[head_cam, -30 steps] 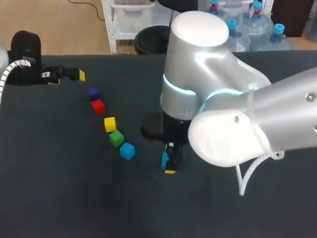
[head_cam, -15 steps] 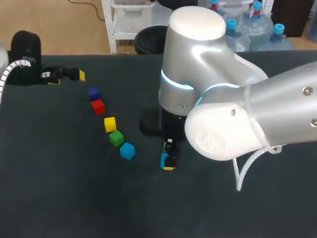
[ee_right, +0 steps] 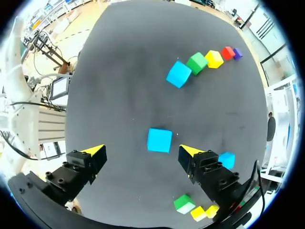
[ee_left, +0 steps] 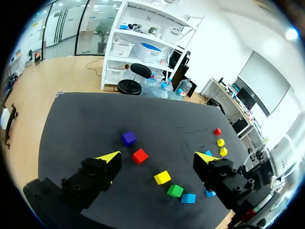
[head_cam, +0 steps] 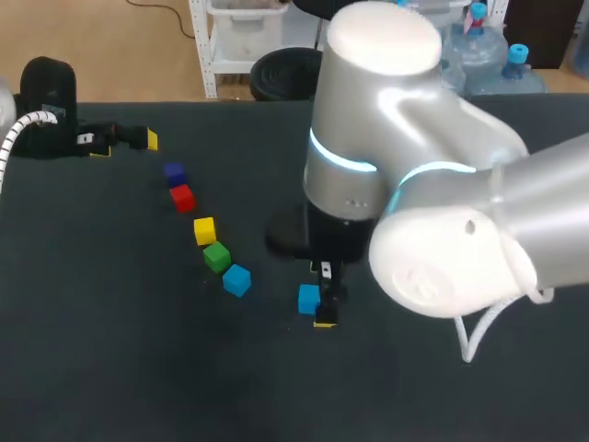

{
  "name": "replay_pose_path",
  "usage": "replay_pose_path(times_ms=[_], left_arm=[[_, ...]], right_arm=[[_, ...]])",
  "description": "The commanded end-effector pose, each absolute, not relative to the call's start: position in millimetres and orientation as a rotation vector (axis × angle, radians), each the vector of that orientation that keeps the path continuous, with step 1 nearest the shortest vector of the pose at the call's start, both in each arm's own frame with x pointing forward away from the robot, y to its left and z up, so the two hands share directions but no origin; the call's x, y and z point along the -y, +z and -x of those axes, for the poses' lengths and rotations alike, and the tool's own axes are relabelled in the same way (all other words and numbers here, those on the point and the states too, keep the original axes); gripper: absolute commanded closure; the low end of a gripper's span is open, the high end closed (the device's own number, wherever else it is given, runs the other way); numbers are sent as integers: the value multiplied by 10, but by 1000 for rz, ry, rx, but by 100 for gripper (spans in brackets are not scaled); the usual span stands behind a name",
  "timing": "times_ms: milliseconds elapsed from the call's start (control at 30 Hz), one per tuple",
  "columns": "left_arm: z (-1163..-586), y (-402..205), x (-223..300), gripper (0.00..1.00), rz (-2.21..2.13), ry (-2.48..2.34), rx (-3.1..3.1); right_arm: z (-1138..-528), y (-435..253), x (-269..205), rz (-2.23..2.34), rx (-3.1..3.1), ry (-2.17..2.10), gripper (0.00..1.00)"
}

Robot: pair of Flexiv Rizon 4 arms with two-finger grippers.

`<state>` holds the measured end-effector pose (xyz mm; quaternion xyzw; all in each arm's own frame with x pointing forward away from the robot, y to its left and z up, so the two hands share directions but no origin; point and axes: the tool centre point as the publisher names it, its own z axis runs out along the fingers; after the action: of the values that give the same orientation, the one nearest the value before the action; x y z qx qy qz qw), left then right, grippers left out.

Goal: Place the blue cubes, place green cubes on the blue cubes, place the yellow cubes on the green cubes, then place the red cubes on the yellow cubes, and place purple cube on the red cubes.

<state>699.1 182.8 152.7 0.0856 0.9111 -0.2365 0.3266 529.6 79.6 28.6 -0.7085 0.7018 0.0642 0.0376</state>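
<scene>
Cube point(ee_right: 159, 140), light blue, square-edged, flat on table point(ee_right: 119, 71) just below spread right claw point(ee_right: 141, 151); left claw point(ee_left: 157, 156) spread too.

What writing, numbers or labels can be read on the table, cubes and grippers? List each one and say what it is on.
Nothing legible: no text can be quoted.
White patch on the left gripper, seen in the head view: too small to read.
White patch on the right gripper, seen in the head view: too small to read.
The blue cube and the other cubes: plain faces, no print.
</scene>
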Motion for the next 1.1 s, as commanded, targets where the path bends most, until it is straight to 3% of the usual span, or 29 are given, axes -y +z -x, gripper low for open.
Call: replay_pose_path(times_ms=[33,567,600,633,733,1100], left_arm=[[-6994,1508,-1848,0,-230,-632,-2378],[-6994,1508,-1848,0,-230,-632,-2378],[-6994,1508,-1848,0,-230,-632,-2378],[-6994,1508,-1848,0,-230,-632,-2378],[-6994,1508,-1848,0,-230,-632,-2378],[-6994,1508,-1848,0,-230,-632,-2378]], right_arm=[[-5379,139,-877,2179,-2157,190,0],[-5505,66,-885,2195,-2188,179,0],[-5502,63,-880,2198,-2194,187,19],[-5495,64,-873,2200,-2195,189,52],[-5478,70,-861,2207,-2198,194,100],[-5476,123,-843,2199,-2164,167,100]])
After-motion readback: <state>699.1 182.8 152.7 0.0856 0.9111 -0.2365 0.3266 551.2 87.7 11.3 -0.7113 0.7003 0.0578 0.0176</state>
